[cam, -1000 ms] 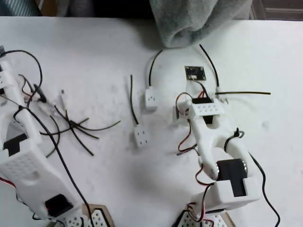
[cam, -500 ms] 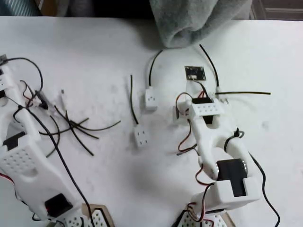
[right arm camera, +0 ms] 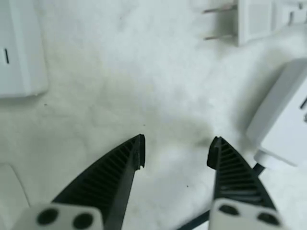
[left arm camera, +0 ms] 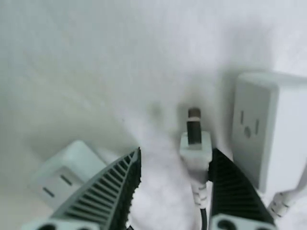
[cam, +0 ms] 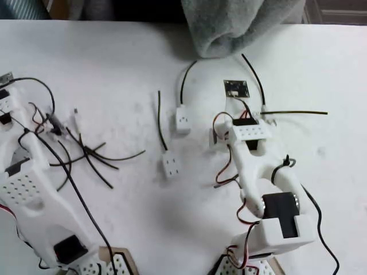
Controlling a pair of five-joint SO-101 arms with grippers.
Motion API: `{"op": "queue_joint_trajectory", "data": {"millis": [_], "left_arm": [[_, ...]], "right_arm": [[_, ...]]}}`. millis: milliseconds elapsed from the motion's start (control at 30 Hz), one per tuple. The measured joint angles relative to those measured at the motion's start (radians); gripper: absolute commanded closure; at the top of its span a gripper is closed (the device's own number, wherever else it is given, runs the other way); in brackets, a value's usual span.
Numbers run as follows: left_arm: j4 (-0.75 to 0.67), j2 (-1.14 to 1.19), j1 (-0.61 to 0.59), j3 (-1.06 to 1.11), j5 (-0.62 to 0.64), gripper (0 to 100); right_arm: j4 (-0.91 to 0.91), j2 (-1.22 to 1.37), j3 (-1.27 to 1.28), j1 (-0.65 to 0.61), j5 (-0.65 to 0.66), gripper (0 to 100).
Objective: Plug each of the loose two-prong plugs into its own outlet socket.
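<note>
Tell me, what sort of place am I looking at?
Probably a robotics lab or hobby workbench: a white table, two white robot arms side by side, and small outlet sockets and two-prong plugs laid out for practice.

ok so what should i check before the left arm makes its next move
1. Plug within the fingers: ok. The plug lies between the fingers of the left gripper, against one of them.
2. Grip closed on it: not ok. A gap shows on the plug's other side, and the jaws stand open.
3. Prongs lined up with the socket: not ok. The plug lies beside it, pointing past its face.
4. Other arm free: ok. The right gripper is open, with nothing between its fingers.
5. Other plug seated: not ok. The second plug shows bare prongs, unplugged.
</note>
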Motion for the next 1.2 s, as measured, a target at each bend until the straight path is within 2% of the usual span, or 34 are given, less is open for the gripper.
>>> {"op": "queue_joint_trajectory", "data": {"millis": [133,267,700,833,1000,1100,1200], "left_arm": [[-0.008,0.0,0.011,0.0,0.029,89],[-0.011,-0.002,0.071,-0.002,0.06,97],[-0.014,0.006,0.083,-0.069,0.066,98],[0.04,0.008,0.072,-0.253,0.066,98],[0.285,0.008,0.078,-0.626,0.063,98],[0.436,0.008,0.091,-0.887,-0.003,98],[0.479,0.006,0.101,-1.097,-0.075,98]], "right_arm": [[0.0,0.0,0.0,0.0,0.0,78.0],[0.0,0.0,0.0,0.0,0.0,78.0],[0.0,0.0,0.0,0.0,0.0,78.0],[0.0,0.0,0.0,0.0,0.0,78.0],[0.0,0.0,0.0,0.0,0.0,78.0],[0.0,0.0,0.0,0.0,0.0,78.0],[-0.003,0.0,0.0,0.0,0.0,78.0]]}}
